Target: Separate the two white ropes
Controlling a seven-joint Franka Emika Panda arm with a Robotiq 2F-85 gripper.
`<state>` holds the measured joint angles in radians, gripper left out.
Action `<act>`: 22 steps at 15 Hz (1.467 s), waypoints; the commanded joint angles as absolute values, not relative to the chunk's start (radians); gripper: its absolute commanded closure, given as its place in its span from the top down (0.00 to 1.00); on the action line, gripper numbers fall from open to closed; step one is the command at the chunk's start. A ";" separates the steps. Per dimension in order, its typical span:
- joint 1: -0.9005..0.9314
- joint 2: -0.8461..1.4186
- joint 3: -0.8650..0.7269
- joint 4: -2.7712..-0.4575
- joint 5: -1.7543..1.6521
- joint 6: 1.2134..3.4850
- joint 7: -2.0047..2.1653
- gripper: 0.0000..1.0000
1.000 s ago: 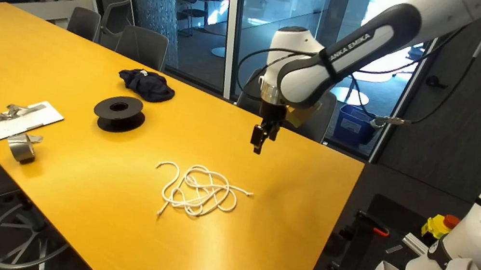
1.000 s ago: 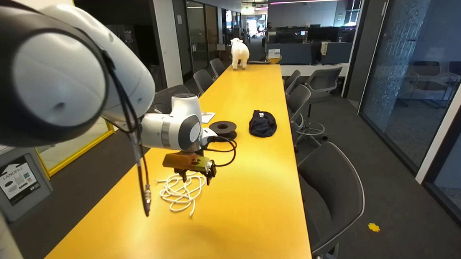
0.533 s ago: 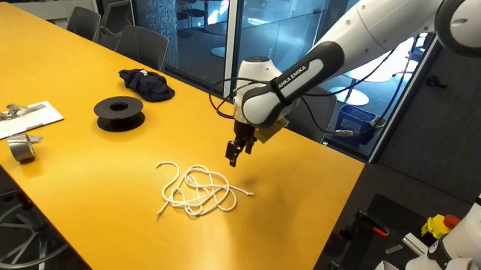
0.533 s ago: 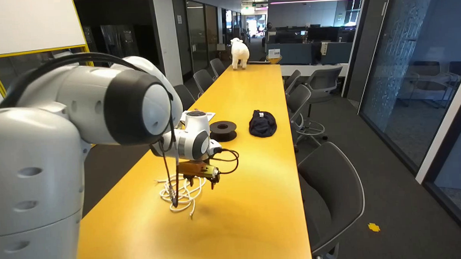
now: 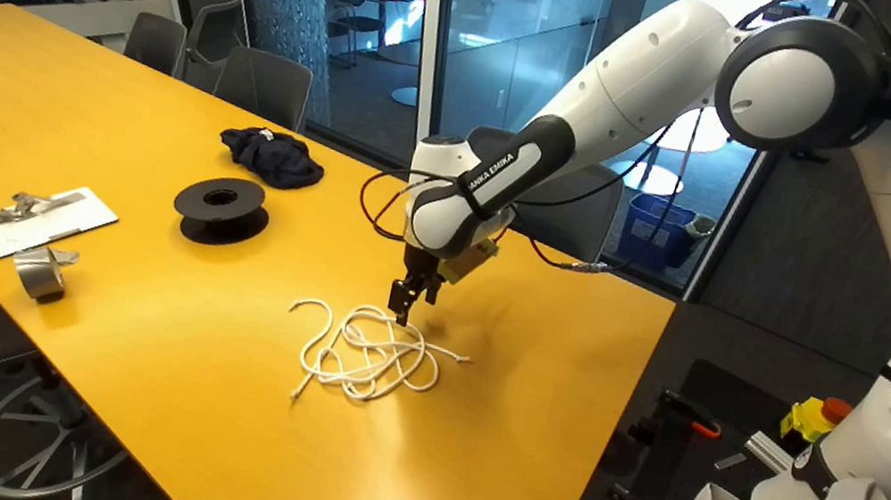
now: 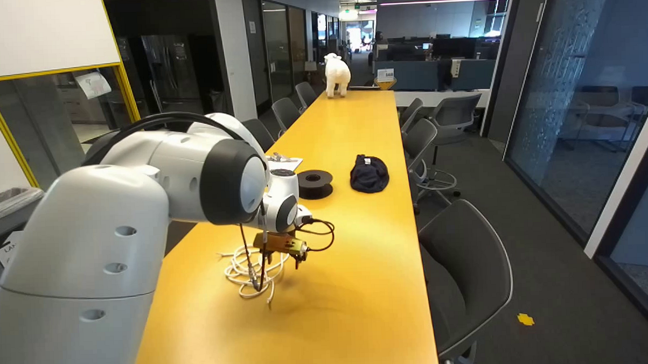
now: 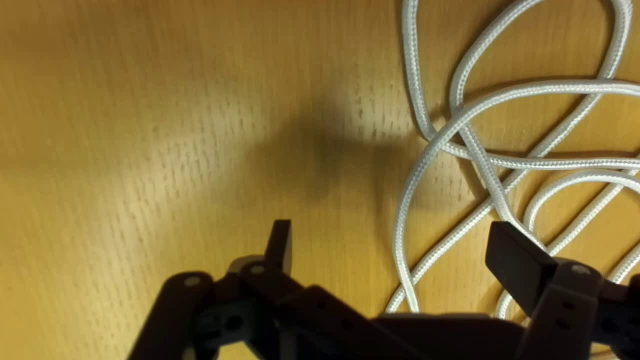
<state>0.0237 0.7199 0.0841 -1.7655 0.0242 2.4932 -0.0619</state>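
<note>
Closest to me, the glossy white robot arm with black joints (image 6: 97, 254) has folded lower than a second ago, and its black two-fingered gripper (image 7: 390, 230) has come down with it to the edge of two thin, braided white ropes (image 7: 530, 163). The jaws are spread wide: one finger (image 7: 520, 265) is over the strands, the other beside them, and whether a tip touches anything I can't tell. The ropes lie just as they did, loop across loop, loose ends trailing out; where one parts from the other I can't make out.

Under them runs a long table of yellow-orange wood (image 5: 483, 456), a soft shadow (image 7: 320, 155) falling beside the coils. A dark grey, round-backed chair (image 6: 467, 258) stands alongside, on a charcoal floor (image 6: 564, 281) marked with a small yellow patch (image 6: 525, 319). Farther along the table, well apart from the ropes, sit a black round spool (image 5: 221, 214) and a dark navy bundle of cloth (image 6: 369, 175). Past the spool a flat white board (image 5: 26, 239) bears crumpled silvery scraps (image 5: 18, 210), with a roll of silver tape (image 5: 34, 274) just beside it. Similar grey chairs (image 6: 420, 138) line both sides; at the table's far end stands a white, woolly, four-legged animal figure (image 6: 337, 74), and beyond it are blue-grey desk partitions (image 6: 417, 75).
</note>
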 commanded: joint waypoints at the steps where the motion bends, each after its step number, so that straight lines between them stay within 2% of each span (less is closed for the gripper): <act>1: 0.014 0.782 0.100 -1.676 0.042 2.458 -0.088 1.00; 22: 0.041 0.870 0.059 -1.547 0.008 2.348 -0.053 1.00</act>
